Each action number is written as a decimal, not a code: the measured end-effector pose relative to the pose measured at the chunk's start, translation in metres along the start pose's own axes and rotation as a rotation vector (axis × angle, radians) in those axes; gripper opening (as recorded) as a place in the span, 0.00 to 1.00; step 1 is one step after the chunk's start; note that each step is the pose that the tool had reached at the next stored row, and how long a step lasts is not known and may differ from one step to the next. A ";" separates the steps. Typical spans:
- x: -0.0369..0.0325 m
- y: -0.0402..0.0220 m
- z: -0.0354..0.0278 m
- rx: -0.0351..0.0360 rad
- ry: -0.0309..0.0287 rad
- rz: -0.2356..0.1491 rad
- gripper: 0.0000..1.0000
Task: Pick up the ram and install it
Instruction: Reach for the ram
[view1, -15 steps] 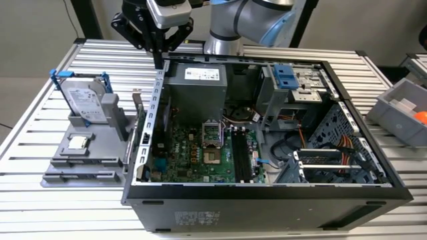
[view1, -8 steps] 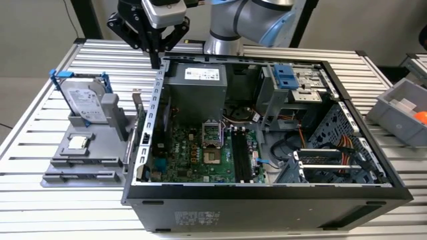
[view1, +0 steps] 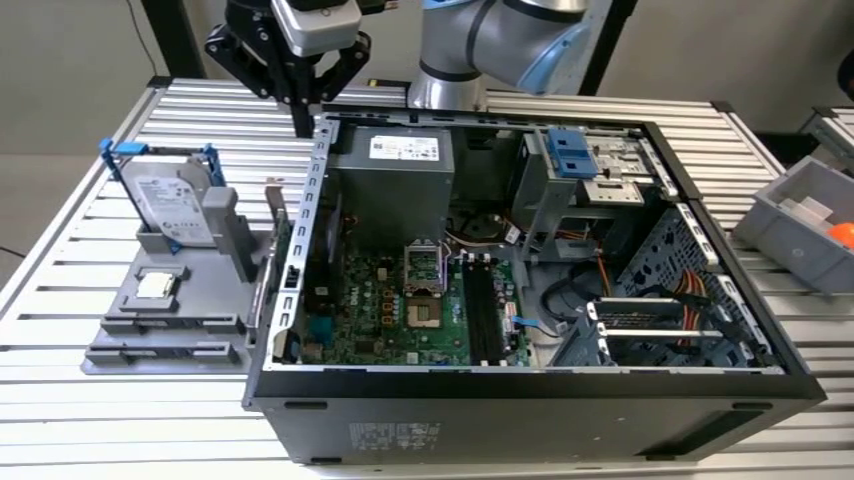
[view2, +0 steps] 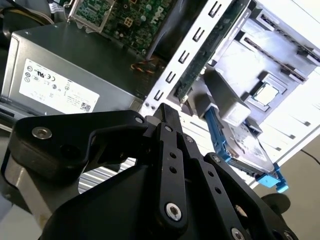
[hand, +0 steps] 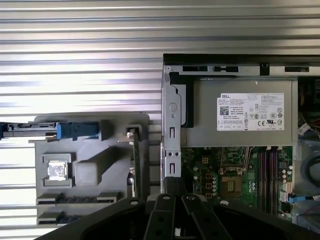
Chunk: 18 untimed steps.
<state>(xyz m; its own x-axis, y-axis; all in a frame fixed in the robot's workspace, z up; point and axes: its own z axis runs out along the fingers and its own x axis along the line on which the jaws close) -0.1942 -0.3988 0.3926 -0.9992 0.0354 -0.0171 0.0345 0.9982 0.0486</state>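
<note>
Tool (view1: 304, 118): fingers together, gripping nothing, hanging over the far corner of the computer case (view1: 534, 410) at the exterior view's left.

Desk (view1: 80, 400): slatted metal, carries everything.

Computer case: open, with a green board and black slots showing inside.

Power supply (view1: 394, 180): grey box with a white label at the far end of the case, near the tool.

Grey holder (view1: 160, 320): on the desk just beside the case, at the exterior view's left.

Hard drive (view1: 174, 205): upright at the holder's far end, in a blue bracket.

Ram (hand: 136, 160): on edge in the holder, at the near end, apart from the tool.

Square chip (view1: 156, 285): in a holder pocket, nearer than the drive.
</note>
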 end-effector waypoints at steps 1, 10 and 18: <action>0.0010 -0.0001 0.0000 -0.0001 -0.0001 0.000 0.00; 0.0107 -0.0003 -0.0003 0.0001 0.0001 0.000 0.00; 0.0202 -0.0007 -0.0003 -0.0001 0.0000 -0.001 0.00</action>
<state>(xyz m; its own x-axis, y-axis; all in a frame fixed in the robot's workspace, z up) -0.2144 -0.3988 0.3926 -0.9993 0.0346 -0.0172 0.0337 0.9982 0.0487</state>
